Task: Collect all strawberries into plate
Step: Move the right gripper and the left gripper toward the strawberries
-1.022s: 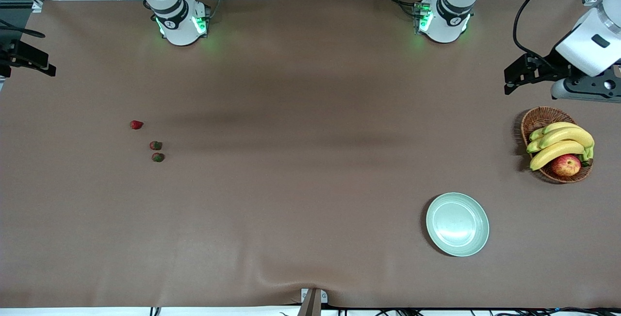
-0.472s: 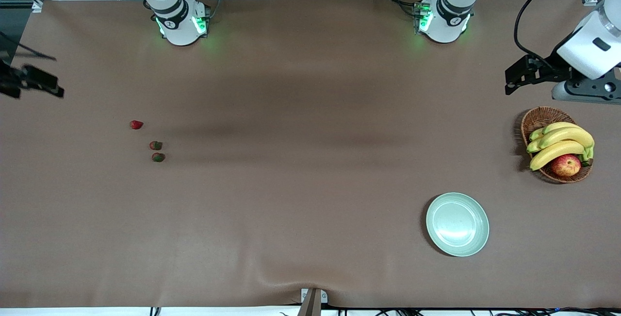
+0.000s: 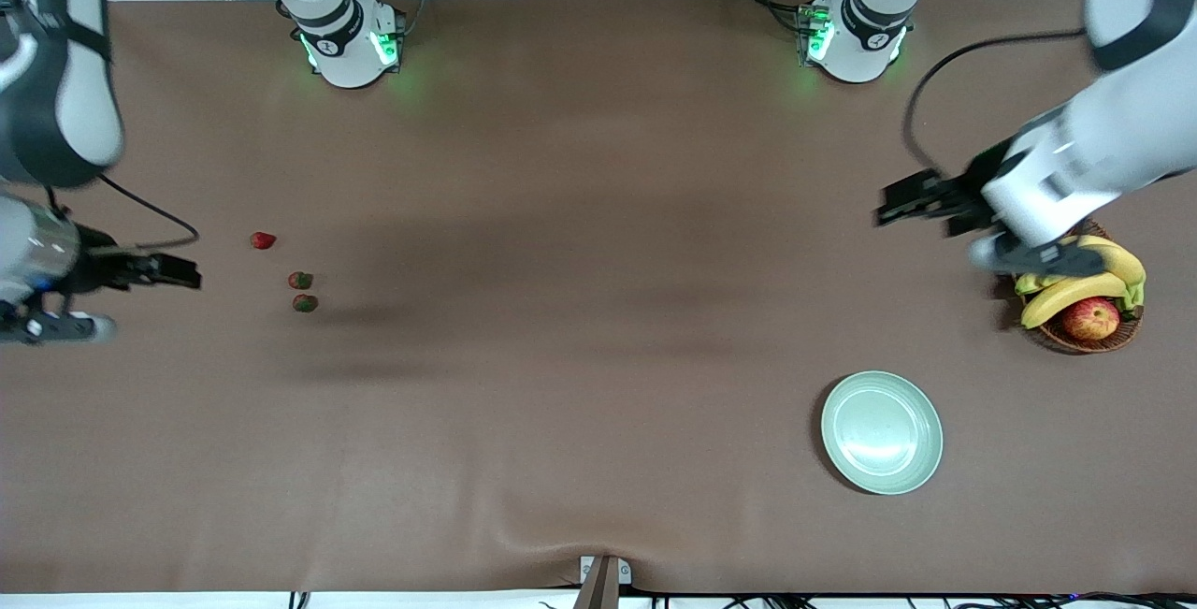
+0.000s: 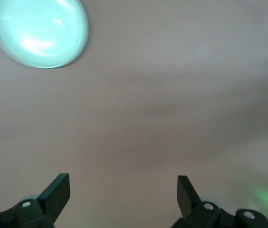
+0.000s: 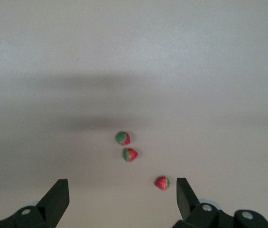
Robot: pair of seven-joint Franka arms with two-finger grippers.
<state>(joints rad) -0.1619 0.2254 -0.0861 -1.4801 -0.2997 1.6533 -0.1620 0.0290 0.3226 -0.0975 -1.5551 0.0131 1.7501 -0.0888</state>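
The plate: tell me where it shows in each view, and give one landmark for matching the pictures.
Front view: the plate lies on the brown table cover, nearer the camera than the fruit basket, toward the left arm's end.
Left wrist view: the plate sits in a corner of the picture, well clear of the open left pincer.
Right wrist view: not in it.
Shared landmark: the brown table cover.
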